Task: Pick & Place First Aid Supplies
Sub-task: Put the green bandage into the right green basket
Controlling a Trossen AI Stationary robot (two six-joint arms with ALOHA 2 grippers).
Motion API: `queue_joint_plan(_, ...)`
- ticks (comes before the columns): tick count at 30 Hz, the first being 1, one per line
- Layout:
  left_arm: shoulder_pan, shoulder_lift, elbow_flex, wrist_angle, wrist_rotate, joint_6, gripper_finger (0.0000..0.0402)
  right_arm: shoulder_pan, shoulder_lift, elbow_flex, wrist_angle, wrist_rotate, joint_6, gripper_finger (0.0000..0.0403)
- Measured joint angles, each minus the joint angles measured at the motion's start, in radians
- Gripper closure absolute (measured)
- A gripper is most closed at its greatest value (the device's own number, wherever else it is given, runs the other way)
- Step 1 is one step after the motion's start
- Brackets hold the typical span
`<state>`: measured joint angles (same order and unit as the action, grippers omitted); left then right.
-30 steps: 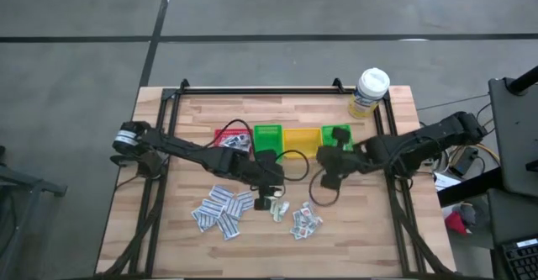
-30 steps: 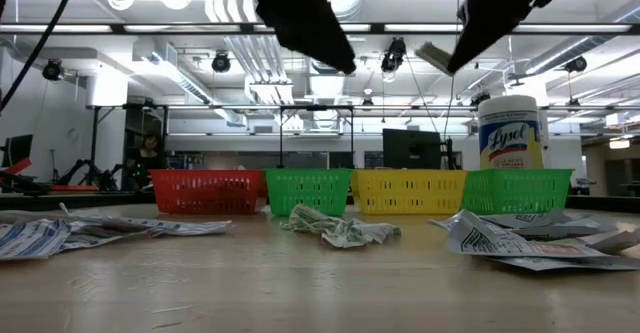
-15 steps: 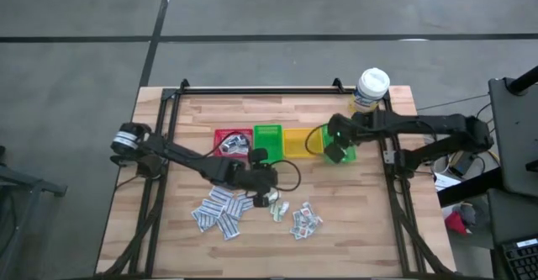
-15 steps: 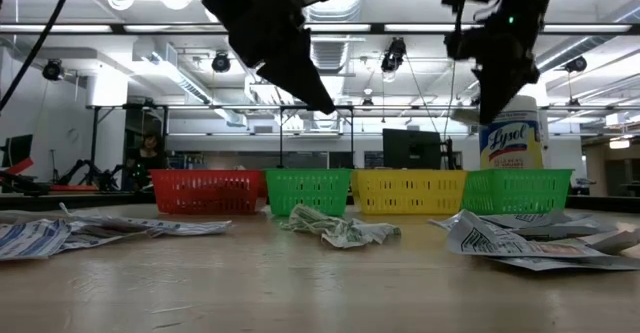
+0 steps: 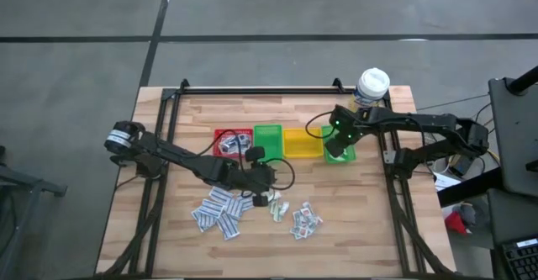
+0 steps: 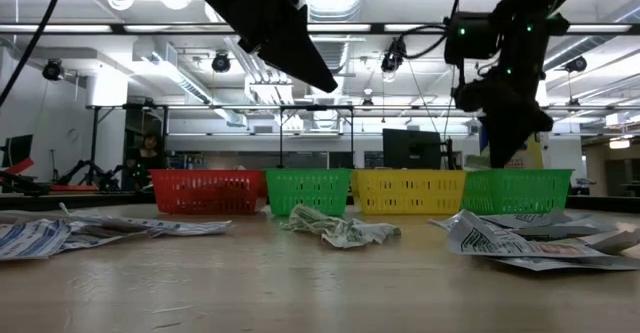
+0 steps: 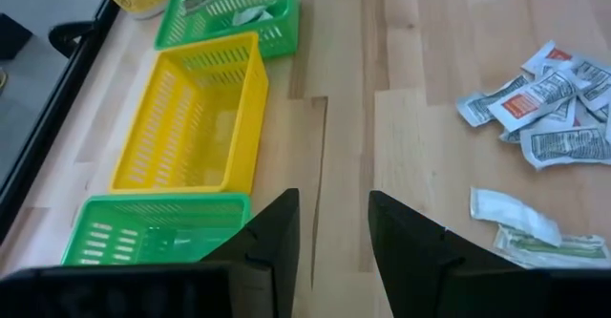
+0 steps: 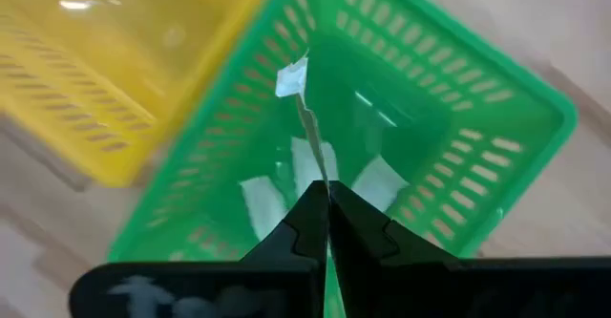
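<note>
over the green bin (image 5: 340, 143) at the end of the row, your right gripper (image 8: 320, 224) has its fingers clamped on a thin white packet (image 8: 304, 117), hanging above others already inside; it looks light and floppy, so pinching one edge should do. your left gripper (image 7: 332, 251) hovers with fingers apart over the loose packets (image 5: 220, 210) still spread on the counter (image 5: 378, 221), near the crumpled one (image 6: 335, 226). wood planks look smooth; behind lies an open workshop with ceiling lights.
</note>
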<state>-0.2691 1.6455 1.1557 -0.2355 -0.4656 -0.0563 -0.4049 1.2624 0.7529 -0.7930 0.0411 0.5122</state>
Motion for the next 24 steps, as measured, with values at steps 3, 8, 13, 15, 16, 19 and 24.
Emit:
queue_joint_plan(3,-0.005,-0.001,0.000,0.000,0.000,0.000,0.0278,-0.003,0.014,-0.013,0.001,0.001,0.000,0.0394)
queue_joint_plan(8,-0.016,-0.001,0.000,0.000,0.000,0.000,0.0278,-0.002,0.034,-0.027,0.014,0.000,-0.018,0.0394)
queue_joint_plan(13,-0.028,-0.001,0.000,0.000,0.000,0.000,0.0278,-0.002,0.052,-0.026,0.023,-0.001,-0.058,0.0394)
queue_joint_plan(15,-0.031,-0.001,0.000,0.000,0.000,0.000,0.0278,-0.001,0.061,-0.025,0.027,-0.014,-0.064,0.0394)
queue_joint_plan(16,-0.031,-0.001,0.000,0.000,0.000,0.000,0.0278,-0.001,0.066,-0.025,0.026,-0.019,-0.069,0.0394)
queue_joint_plan(19,-0.032,-0.001,0.000,-0.001,0.000,0.000,0.0278,-0.001,0.081,-0.025,0.026,-0.020,-0.072,0.0384)
queue_joint_plan(24,-0.034,-0.001,0.000,-0.003,0.000,0.000,0.0278,-0.001,0.087,-0.025,0.034,-0.020,-0.078,0.0340)
